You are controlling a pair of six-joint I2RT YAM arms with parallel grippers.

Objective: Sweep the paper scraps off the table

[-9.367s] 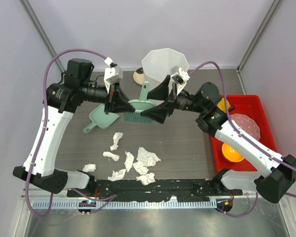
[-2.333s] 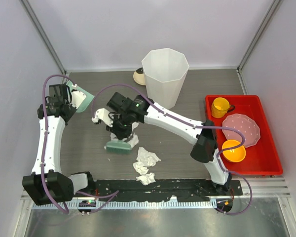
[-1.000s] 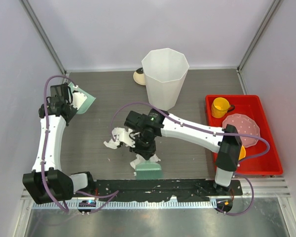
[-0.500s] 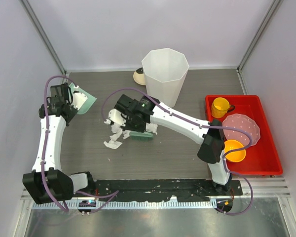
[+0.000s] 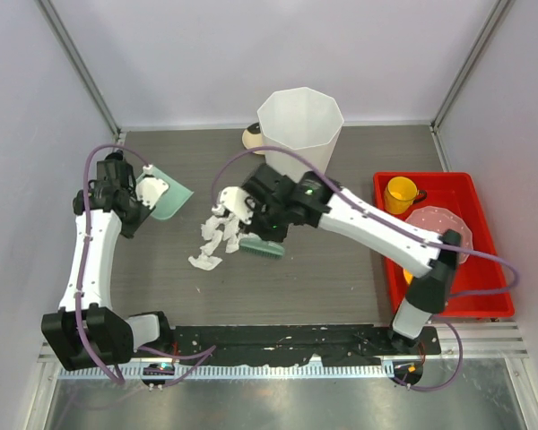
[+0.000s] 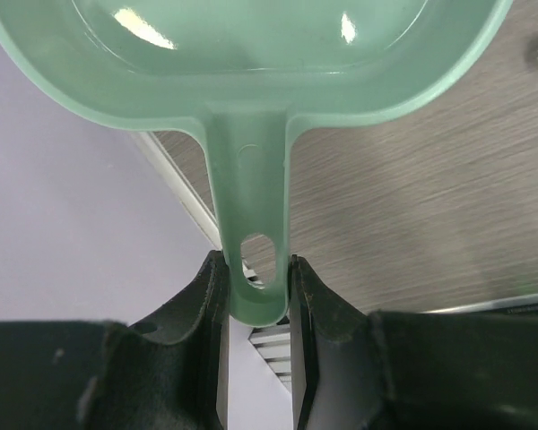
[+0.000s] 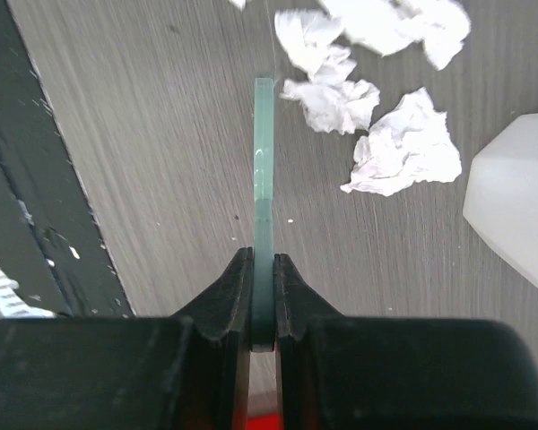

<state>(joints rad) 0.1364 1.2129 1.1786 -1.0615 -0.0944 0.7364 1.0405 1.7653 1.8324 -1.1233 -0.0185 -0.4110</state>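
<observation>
Left arm: elbow bent, my left gripper (image 6: 255,287) clenched on the dustpan (image 6: 251,54) handle
Right arm: stretched across, right gripper (image 7: 263,269) pinching the brush (image 7: 264,134)
Paper scraps (image 7: 403,152): on the table (image 7: 143,134), to the left of my right fingers

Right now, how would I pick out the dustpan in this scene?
Start at the tall white bin at the back, then look left toward the wall. The left gripper pinches the dustpan by its handle: a wide pale green scoop, unlike the narrow green brush by the paper scraps.

We're in a robot lab test cell: pale panel walls (image 5: 206,63) and aluminium frame posts (image 5: 79,64) box in a dark wood-grain table (image 5: 323,278).
</observation>
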